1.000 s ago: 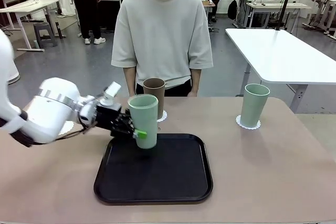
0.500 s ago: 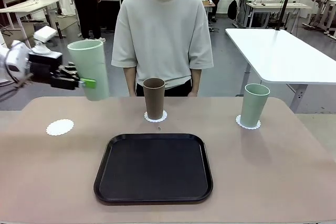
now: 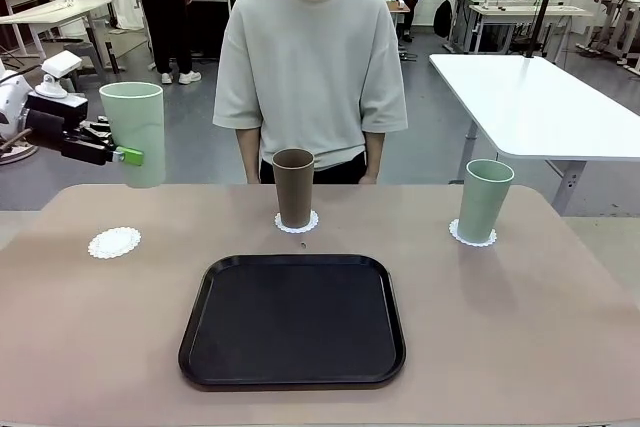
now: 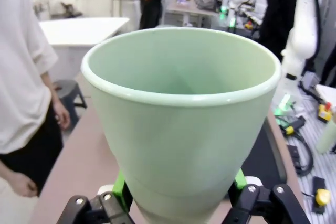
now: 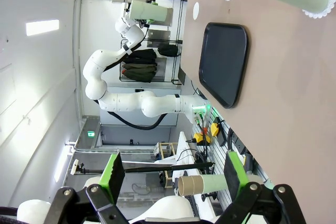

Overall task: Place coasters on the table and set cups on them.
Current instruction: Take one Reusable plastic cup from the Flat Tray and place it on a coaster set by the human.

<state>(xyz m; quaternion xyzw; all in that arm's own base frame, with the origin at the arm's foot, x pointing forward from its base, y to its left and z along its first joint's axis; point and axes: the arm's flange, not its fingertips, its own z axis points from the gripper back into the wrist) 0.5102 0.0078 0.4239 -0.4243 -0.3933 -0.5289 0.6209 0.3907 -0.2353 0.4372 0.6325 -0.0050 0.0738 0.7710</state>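
Observation:
My left gripper (image 3: 118, 154) is shut on a pale mint green cup (image 3: 134, 133), held upright in the air over the far left of the table (image 3: 520, 327). Below it lies a bare white coaster (image 3: 114, 242). The left wrist view has the held cup (image 4: 184, 114) between the green pads (image 4: 121, 192). A brown cup (image 3: 293, 187) stands on a coaster (image 3: 311, 221) at the far middle. Another mint cup (image 3: 484, 199) stands on a coaster (image 3: 472, 239) at the far right. My right gripper (image 5: 173, 174) is open and holds nothing, well away from the table.
A black tray (image 3: 292, 319) lies bare at the table's near middle. A person (image 3: 308, 57) stands at the far edge behind the brown cup, arms down. A white-topped table (image 3: 530, 97) stands behind on the right.
My left gripper has lifted the mint cup off the tray's far left corner and carried it up and left, to above the bare coaster's side of the table.

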